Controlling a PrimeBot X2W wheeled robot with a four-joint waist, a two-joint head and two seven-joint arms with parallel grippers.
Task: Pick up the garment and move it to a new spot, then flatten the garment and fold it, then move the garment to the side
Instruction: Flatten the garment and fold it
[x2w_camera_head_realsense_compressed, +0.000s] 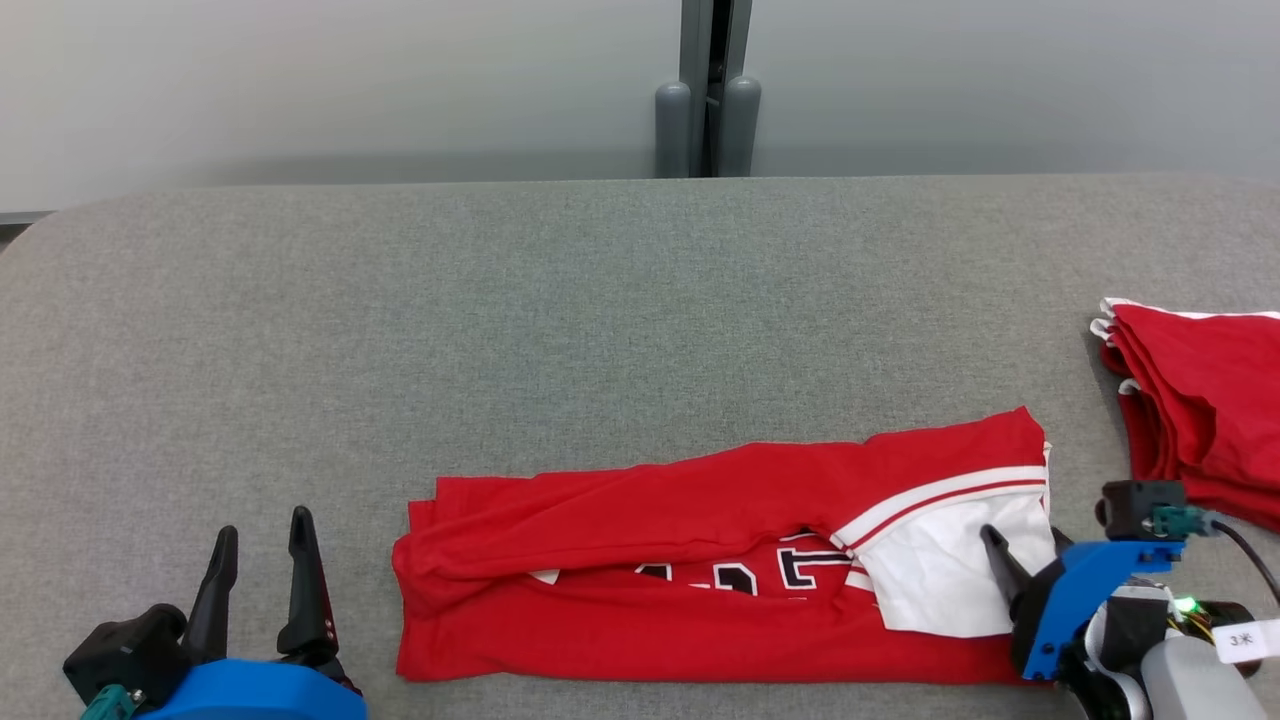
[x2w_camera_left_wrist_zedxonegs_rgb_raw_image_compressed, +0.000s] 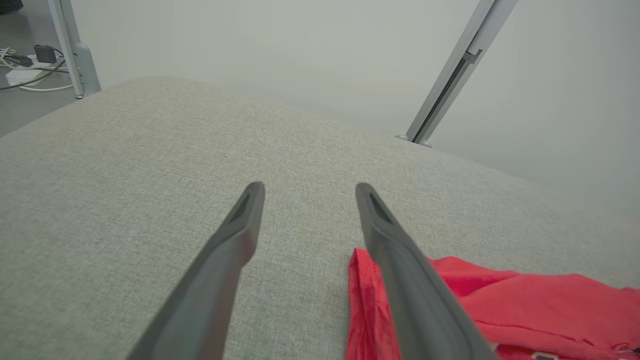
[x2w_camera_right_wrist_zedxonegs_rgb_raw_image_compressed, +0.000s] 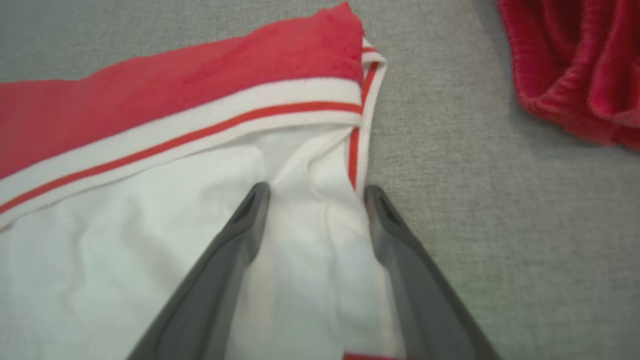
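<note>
Right gripper (x2w_camera_right_wrist_zedxonegs_rgb_raw_image_compressed: 315, 192), fingers spread, sits at 4 o'clock in the head view, with the white sleeve (x2w_camera_right_wrist_zedxonegs_rgb_raw_image_compressed: 150, 240) of the red garment (x2w_camera_head_realsense_compressed: 650, 510) between its tips. Left gripper (x2w_camera_head_realsense_compressed: 262, 530), also spread and holding nothing, is at 7 o'clock, near the garment's folded end. On the grey cloth-covered table (x2w_camera_head_realsense_compressed: 600, 300) the garment lies as a long band at 5 o'clock. A stack of red clothes (x2w_camera_head_realsense_compressed: 1200, 400) lies at 3 o'clock, apart from it.

Over the pale grey desk (x2w_camera_left_wrist_zedxonegs_rgb_raw_image_compressed: 125, 165) the left gripper (x2w_camera_left_wrist_zedxonegs_rgb_raw_image_compressed: 310, 189) holds its jaws spread, bare desk between them, with a red garment (x2w_camera_left_wrist_zedxonegs_rgb_raw_image_compressed: 525, 305) lying at lower right.
</note>
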